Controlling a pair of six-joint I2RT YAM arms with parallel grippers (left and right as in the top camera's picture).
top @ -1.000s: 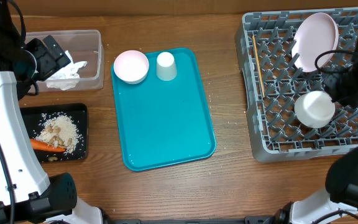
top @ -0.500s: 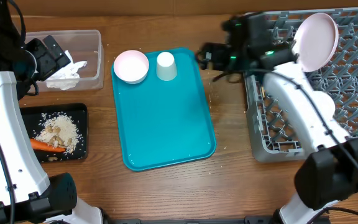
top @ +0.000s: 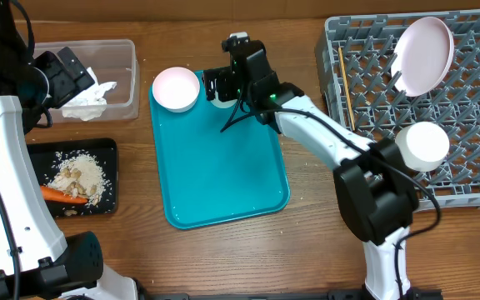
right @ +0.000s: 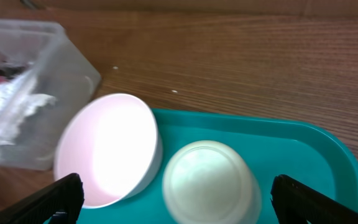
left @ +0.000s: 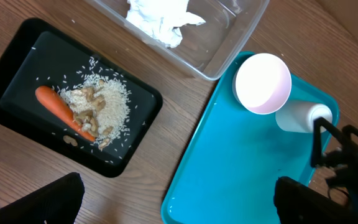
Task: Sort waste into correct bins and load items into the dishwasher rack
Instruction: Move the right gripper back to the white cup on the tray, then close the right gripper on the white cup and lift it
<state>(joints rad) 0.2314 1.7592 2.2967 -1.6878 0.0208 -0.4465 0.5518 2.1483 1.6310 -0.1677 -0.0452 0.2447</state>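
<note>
My right gripper (top: 221, 90) hangs open over the small white cup (right: 210, 180), which stands upside down on the teal tray (top: 223, 167); the fingers are not yet around it. A pinkish bowl (top: 176, 88) sits just left of the cup. In the grey dishwasher rack (top: 373, 179) stand a round plate (top: 424, 55) on edge, an overturned white bowl (top: 424, 143) and a chopstick (top: 346, 87). The clear tub (top: 123, 79) holds crumpled tissue (top: 86, 98). The black tray (left: 23, 74) carries rice (left: 107, 102) and a carrot (left: 58, 107). My left gripper (left: 179, 205) is open and empty, high over the table's left side.
The right arm stretches from the lower right across the gap between tray and rack. The left arm's white links run down the left edge beside the black tray. Bare wooden table lies in front of the teal tray.
The right gripper opened, left the white bowl in the rack, and swung left across the table to above the cup. The left arm has not moved.
</note>
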